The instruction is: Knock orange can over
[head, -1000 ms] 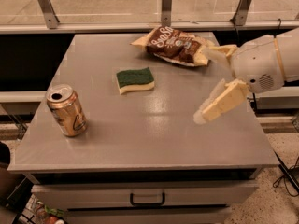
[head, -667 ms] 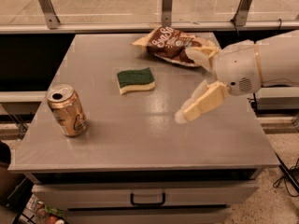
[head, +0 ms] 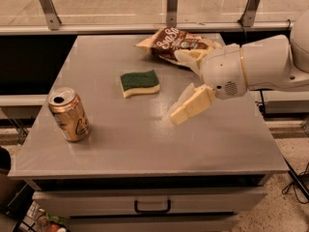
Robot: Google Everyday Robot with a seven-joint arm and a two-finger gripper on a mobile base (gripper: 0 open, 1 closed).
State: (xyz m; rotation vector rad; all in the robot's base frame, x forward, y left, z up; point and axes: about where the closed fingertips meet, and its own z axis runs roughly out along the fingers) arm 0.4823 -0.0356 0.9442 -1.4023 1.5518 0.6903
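The orange can (head: 70,114) stands upright near the left front of the grey table (head: 145,144); its body is shiny copper-gold and its silver top has an open pull-tab hole. My gripper (head: 176,87) reaches in from the right over the middle of the table, well to the right of the can and not touching it. Its two cream fingers (head: 190,105) are spread apart with nothing between them.
A green and yellow sponge (head: 139,82) lies at the table's centre, just left of the gripper. A brown chip bag (head: 176,42) lies at the back, behind the upper finger. A railing runs behind the table. A drawer handle (head: 152,208) sits below the front edge.
My arm and gripper have moved left across the table, from the right edge toward the centre and closer to the can. The can, sponge and bag have not moved.
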